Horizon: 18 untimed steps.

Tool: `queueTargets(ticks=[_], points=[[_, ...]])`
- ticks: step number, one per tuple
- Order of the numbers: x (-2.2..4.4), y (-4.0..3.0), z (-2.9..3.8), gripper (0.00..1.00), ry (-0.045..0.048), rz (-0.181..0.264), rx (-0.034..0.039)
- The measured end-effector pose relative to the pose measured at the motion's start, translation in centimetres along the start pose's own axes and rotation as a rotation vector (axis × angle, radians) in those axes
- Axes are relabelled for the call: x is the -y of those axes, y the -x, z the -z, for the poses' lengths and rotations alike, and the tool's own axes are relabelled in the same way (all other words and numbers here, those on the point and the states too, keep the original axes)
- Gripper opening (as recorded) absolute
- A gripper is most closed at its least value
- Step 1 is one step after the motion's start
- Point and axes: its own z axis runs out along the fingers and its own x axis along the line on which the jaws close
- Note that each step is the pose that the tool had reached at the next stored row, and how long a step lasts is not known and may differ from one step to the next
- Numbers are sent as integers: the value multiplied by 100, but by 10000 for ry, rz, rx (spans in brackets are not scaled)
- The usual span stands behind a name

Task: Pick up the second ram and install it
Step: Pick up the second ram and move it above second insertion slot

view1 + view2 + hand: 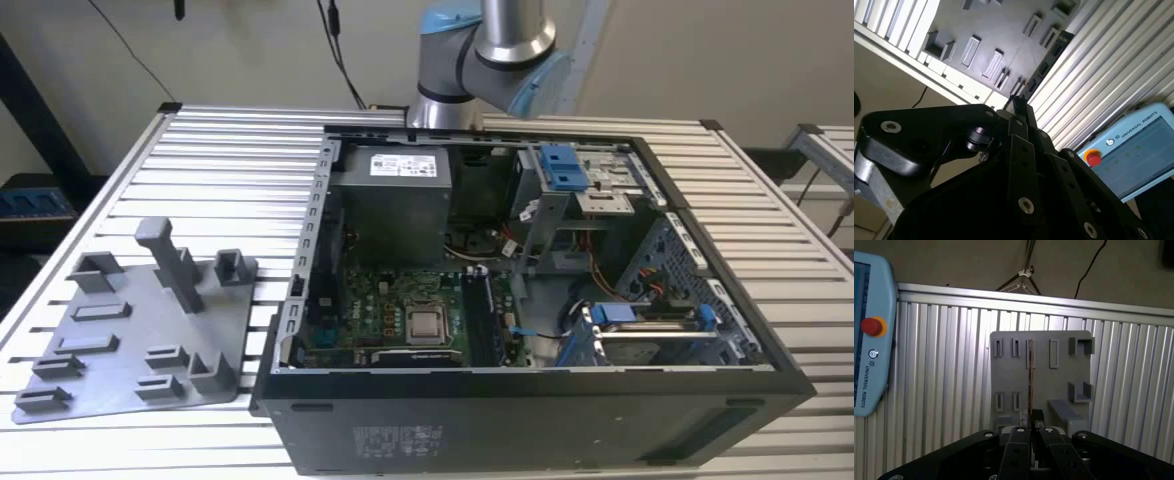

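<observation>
In the first wrist view the second ram (1030, 375) shows edge-on as a thin dark strip sticking out from my gripper (1030, 416), whose black fingers (1019, 437) are shut on its near end. It hangs well above the grey plastic tray (1041, 385), apart from it. In the second wrist view the gripper (1017, 103) tapers to a closed tip over the same tray (1004, 30). The exterior view shows the arm's elbow (483, 50) behind the open computer case (534, 300), with the motherboard (400, 310) on its floor.
The tray (134, 340) with upright posts lies on the ribbed table (227, 160) at the exterior view's left of the case. A grey power-supply box (394, 200) and blue drive brackets (567, 170) sit inside the case. A teach pendant (869, 335) lies beside the table.
</observation>
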Motion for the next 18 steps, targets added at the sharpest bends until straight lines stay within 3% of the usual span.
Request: queueTargets(ticks=[13,18], points=[[18,-1,6,14,-1,0,1],[94,-6,7,14,1,0,0]])
